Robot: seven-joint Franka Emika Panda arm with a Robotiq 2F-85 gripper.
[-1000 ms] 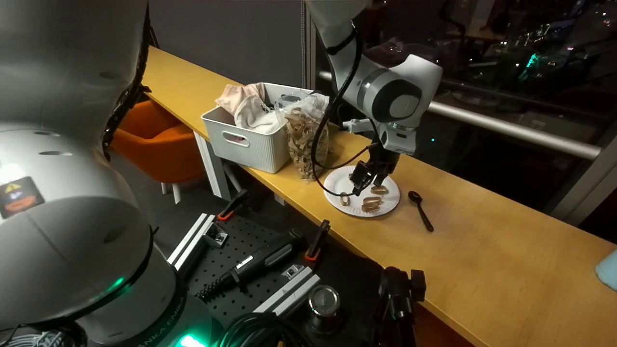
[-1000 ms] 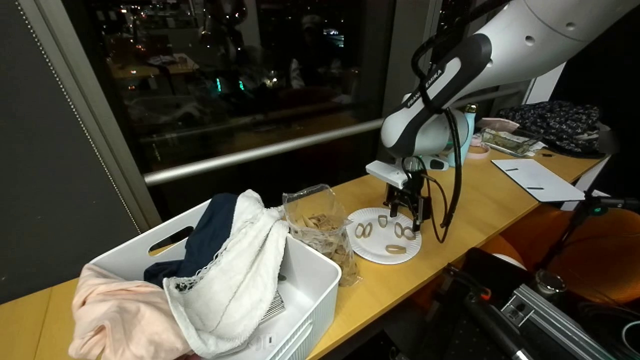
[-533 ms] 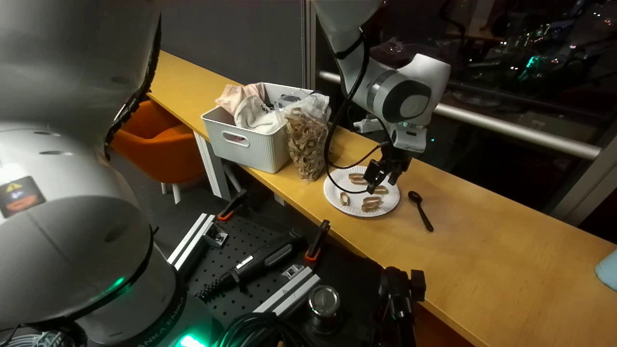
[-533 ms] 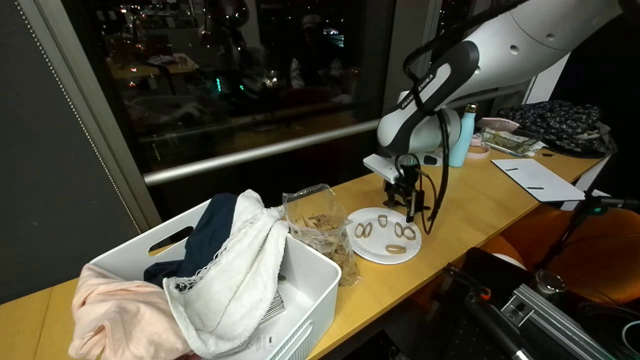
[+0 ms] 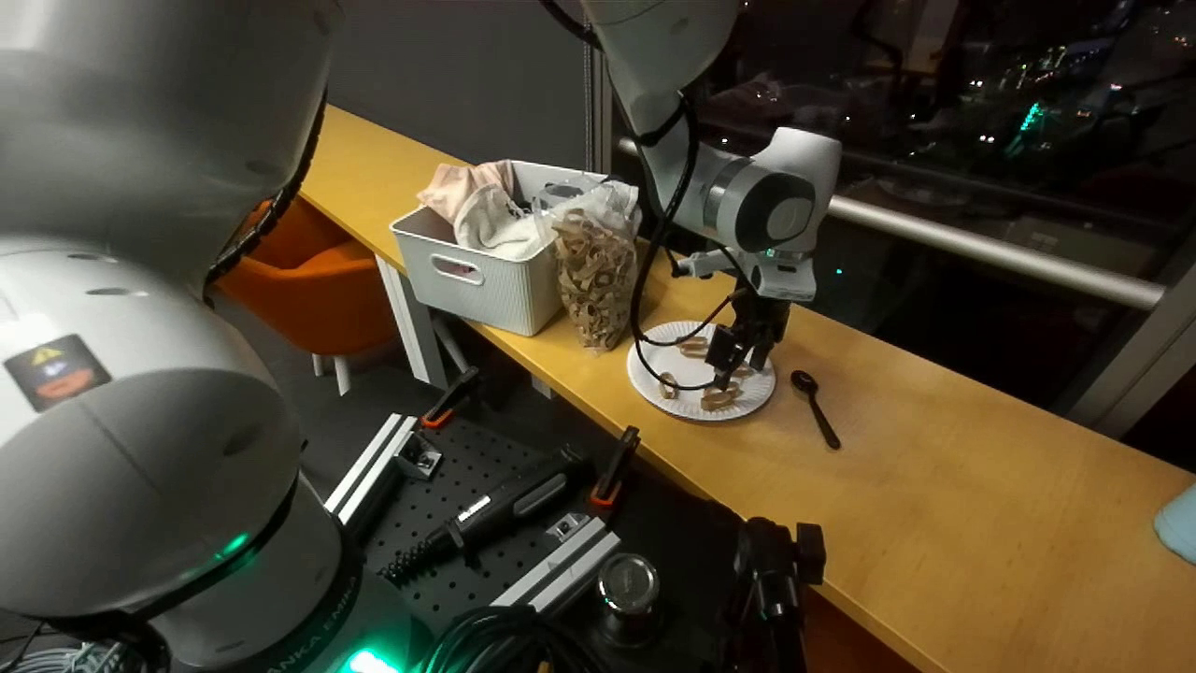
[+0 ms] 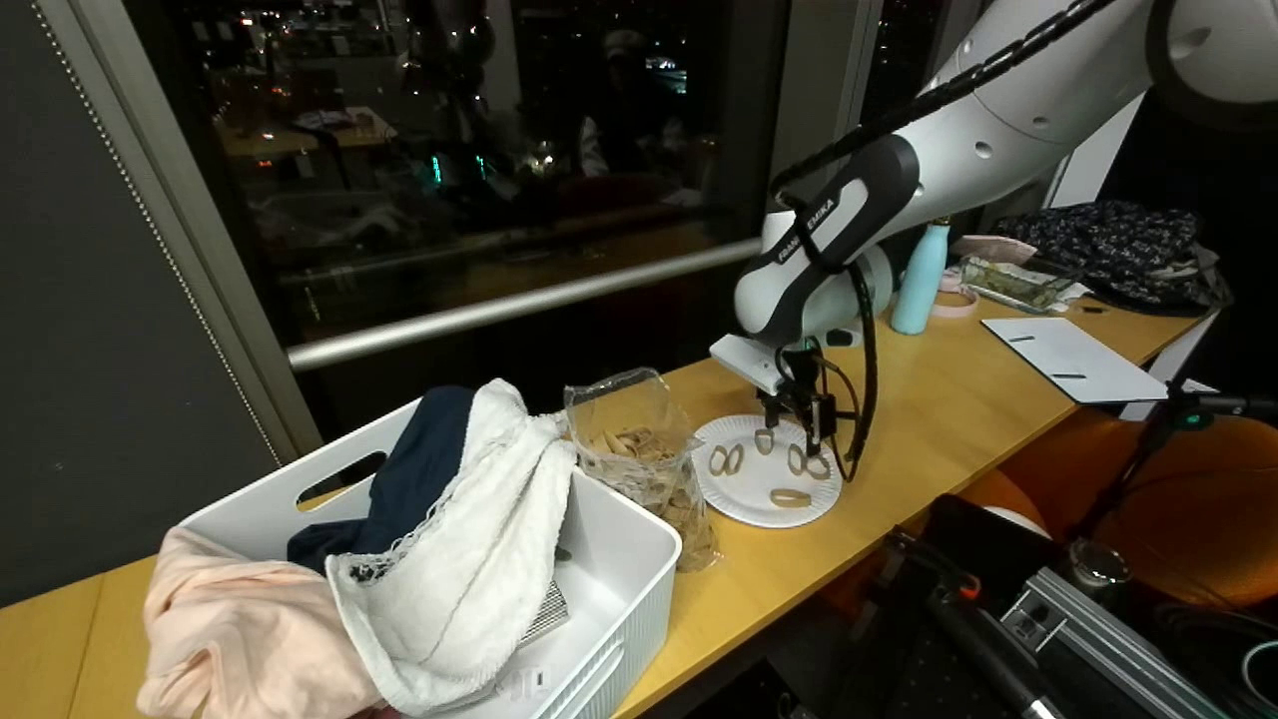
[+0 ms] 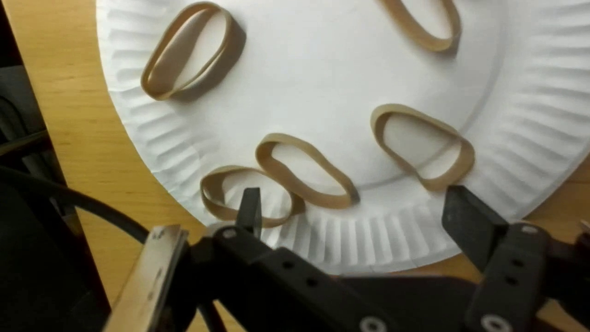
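- The gripper (image 7: 352, 198) hangs just over the plate (image 7: 313, 83), fingers pointing down, its jaws spread wide apart.
- 6 rubber bands (image 7: 328, 200) lie on the plate, scattered over its middle and rim.
- 2 of them sit side by side near the plate's rim and seem to meet; 1 fingertip (image 7: 249, 210) overlaps the outer band (image 7: 212, 191) in the wrist view. I cannot tell whether they touch.
- A single band (image 7: 457, 169) lies farther along the plate, also near the rim, its end just beside the opposite fingertip in the wrist view.
- Another band (image 7: 159, 76) rests on the side of the plate toward the table's edge.
- The remaining 2 lie close together on the plate's side next to the bag (image 5: 595, 271).
- That clear bag, packed with similar bands, stands just beside the plate.
- A white bin (image 5: 505, 294) stands past the bag from the plate, holding a white towel (image 6: 459, 559), a peach cloth (image 6: 250, 629) and a navy cloth (image 6: 419, 479).
- A black spoon (image 5: 817, 409) lies near the plate, on the side away from the bag.
- A blue bottle (image 6: 921, 280) stands well apart from the plate, on the spoon's side.
- The wooden table (image 5: 944, 495) carries the plate.
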